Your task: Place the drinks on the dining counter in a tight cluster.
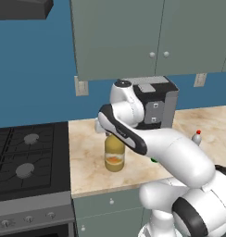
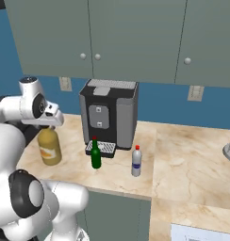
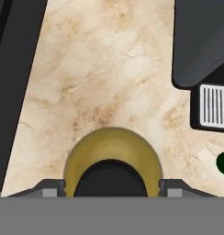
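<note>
Grey-green cabinets (image 2: 135, 37) are seen hanging on a blue wall above the kitchen counter (image 2: 192, 160), whose top is beige marble-look stone. A black stove (image 1: 27, 162) is set into the counter at its left end, just beside the stone surface. A dark coffee machine (image 2: 110, 115) is stood at the back of the counter, with its drip tray facing forward.

The white arm (image 1: 179, 162) is reached forward and bent down over the left part of the counter. The amber bottle (image 1: 114, 157) is stood upright on the stone, between the stove and the coffee machine, with its orange label facing forward in the left base view. The gripper (image 3: 112, 186) is lowered over the top of this bottle: in the hand view the black cap is seen directly between the two fingertips (image 3: 53, 188), one on each side of the neck. The jaws are set partly open around the cap; whether they actually press on it cannot be told.

The green bottle (image 2: 95, 154) is stood upright just in front of the drip tray. The silver bottle (image 2: 136, 161) is stood upright near it, to its right in the right base view, apart from it. Both are well apart from the amber bottle.
</note>
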Available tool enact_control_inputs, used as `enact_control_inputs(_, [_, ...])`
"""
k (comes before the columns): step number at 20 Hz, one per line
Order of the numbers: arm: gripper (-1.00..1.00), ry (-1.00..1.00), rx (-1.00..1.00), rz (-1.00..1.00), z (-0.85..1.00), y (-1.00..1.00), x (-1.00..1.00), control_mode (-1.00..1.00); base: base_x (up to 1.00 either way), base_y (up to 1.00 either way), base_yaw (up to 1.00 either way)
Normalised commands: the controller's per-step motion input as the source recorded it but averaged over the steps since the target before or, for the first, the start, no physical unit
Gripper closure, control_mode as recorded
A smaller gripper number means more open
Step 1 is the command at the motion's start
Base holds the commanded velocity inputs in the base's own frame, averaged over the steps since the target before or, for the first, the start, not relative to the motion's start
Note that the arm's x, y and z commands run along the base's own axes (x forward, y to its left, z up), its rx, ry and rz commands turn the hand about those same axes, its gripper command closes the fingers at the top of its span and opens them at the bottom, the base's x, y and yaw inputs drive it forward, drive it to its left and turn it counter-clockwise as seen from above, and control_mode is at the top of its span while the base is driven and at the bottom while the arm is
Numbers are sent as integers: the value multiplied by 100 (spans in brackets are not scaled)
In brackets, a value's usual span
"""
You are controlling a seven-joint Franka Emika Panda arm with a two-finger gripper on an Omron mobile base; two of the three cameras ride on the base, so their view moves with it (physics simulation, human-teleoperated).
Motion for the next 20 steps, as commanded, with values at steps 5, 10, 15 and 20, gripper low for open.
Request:
enact_control_inputs(5, [100, -1, 0, 8, 33, -1, -24, -100, 0, 0, 0])
enact_control_inputs(10, [100, -3, 0, 6, 23, -12, -24, -100, 0, 0, 0])
enact_control_inputs(15, [100, -5, 0, 0, 18, -9, -23, -100, 0, 0, 0])
enact_control_inputs(20, [100, 0, 0, 0, 2, 0, -3, -100, 0, 0, 0])
